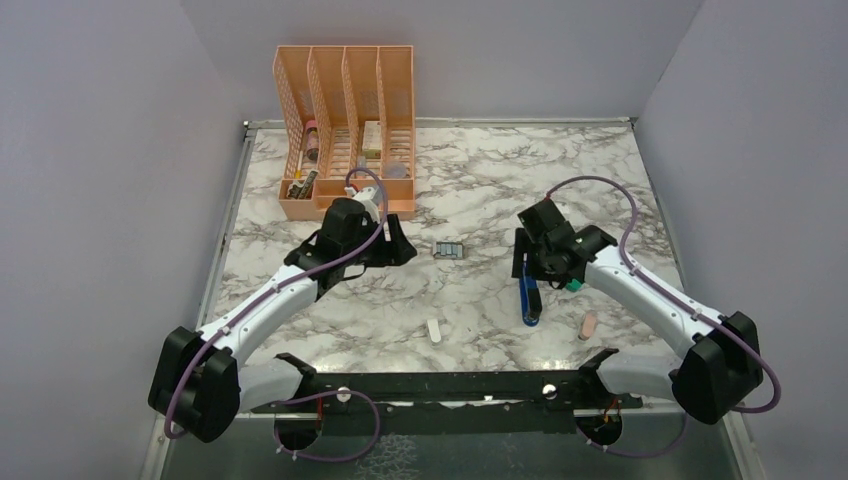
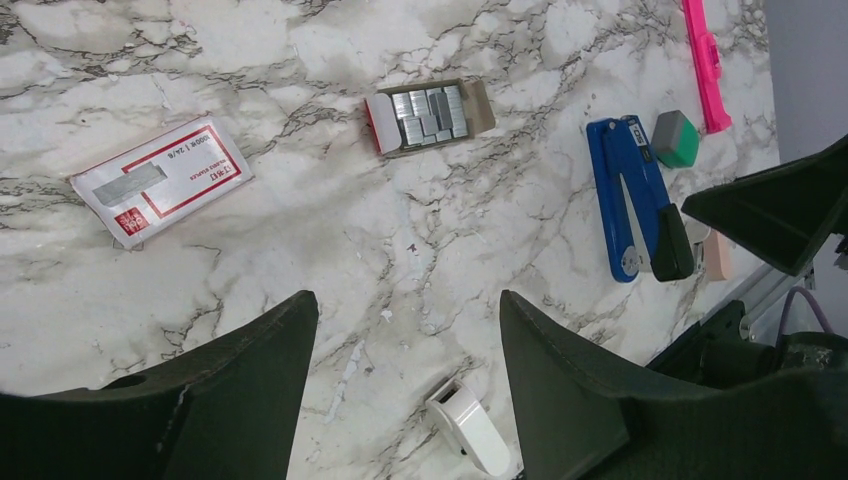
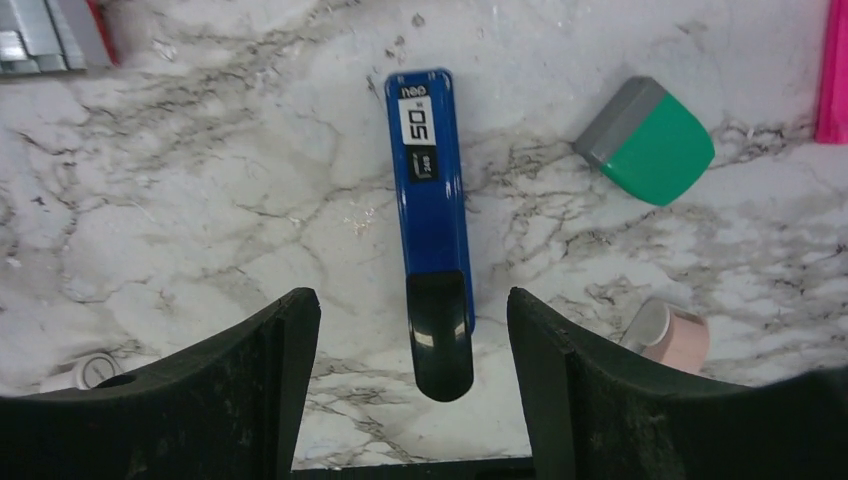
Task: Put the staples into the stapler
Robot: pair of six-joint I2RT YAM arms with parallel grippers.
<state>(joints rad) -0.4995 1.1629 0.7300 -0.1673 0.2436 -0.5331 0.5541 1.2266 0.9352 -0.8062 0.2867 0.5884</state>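
Here, from above, a white marble-patterned table (image 1: 470, 180) carries a slim blue stapler (image 1: 528, 300) with a black rear end. It lies flat on the right half, well in from the edges.

- **Right gripper:** The right gripper (image 1: 530, 268) hangs over the stapler. In its wrist view the two black fingers (image 3: 590, 400) stand spread wide on either side of the stapler's black end. Bare marble shows between each finger and the stapler, so nothing is gripped.
- **Left gripper:** The left gripper (image 1: 392, 246) hovers on the left half, just in front of a peach plastic file organiser (image 1: 345, 130) standing at the far edge. Its fingers (image 2: 250, 390) are likewise wide apart, with only marble between them and nothing in hold. A small white plastic piece (image 2: 470, 430) lies just beside the inner edge of one finger.
- **Staples:** The silver staple strips (image 2: 430, 112) sit in an open brown card tray (image 1: 450, 249) near the table's middle, between the two grippers and apart from the stapler. The flat white box sleeve (image 2: 160, 180) with a red frame lies on the marble, apart from the tray on the side away from the stapler.
- **Other items:** A teal block (image 3: 648, 140) with a grey cap rests near the stapler, and a bright-pink utility knife lies just beyond the block. A pale pink oval eraser (image 1: 588, 324) lies near the stapler's black end.
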